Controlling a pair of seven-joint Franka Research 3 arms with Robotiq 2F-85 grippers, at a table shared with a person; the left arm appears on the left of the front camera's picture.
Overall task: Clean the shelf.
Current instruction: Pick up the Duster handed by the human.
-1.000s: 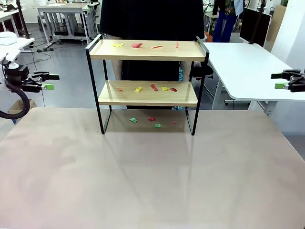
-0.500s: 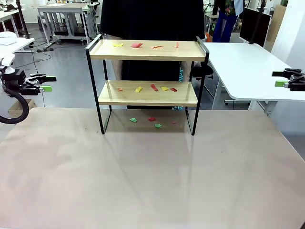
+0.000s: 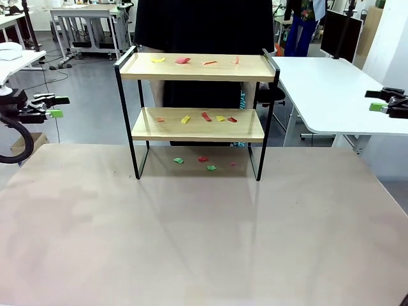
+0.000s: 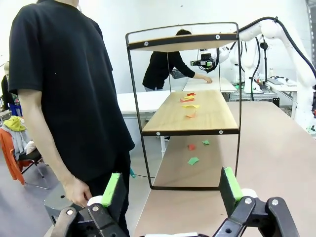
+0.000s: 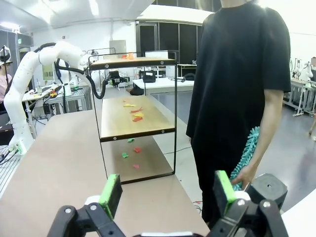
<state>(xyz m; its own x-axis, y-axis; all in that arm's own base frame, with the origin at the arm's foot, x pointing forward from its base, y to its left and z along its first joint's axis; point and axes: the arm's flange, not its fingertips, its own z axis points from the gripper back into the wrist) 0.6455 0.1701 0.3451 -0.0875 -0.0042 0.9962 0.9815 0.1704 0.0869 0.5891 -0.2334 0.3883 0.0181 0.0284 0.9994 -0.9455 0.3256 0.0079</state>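
Note:
The shelf (image 3: 197,125) stands at the far middle of the table, two light wooden boards in a thin black frame. Small coloured paper scraps lie on its top board (image 3: 183,60), on its lower board (image 3: 205,116) and on the table under it (image 3: 203,159). My left gripper (image 3: 58,106) hovers open off the table's far left edge. Open too, my right gripper (image 3: 376,101) hangs off the far right side. The left wrist view looks between my left gripper's green pads (image 4: 170,187) along the shelf (image 4: 190,111). In the right wrist view the shelf (image 5: 136,118) stands beyond the right gripper (image 5: 167,192).
A person in a black shirt (image 3: 204,25) stands behind the shelf, holding a teal duster (image 5: 247,148) low at one side. A white desk (image 3: 325,89) stands at the back right. The tan table (image 3: 191,236) in front of the shelf is bare.
The left gripper has moved slightly further left, the right one slightly up. Both stay open. The shelf and scraps have not moved.

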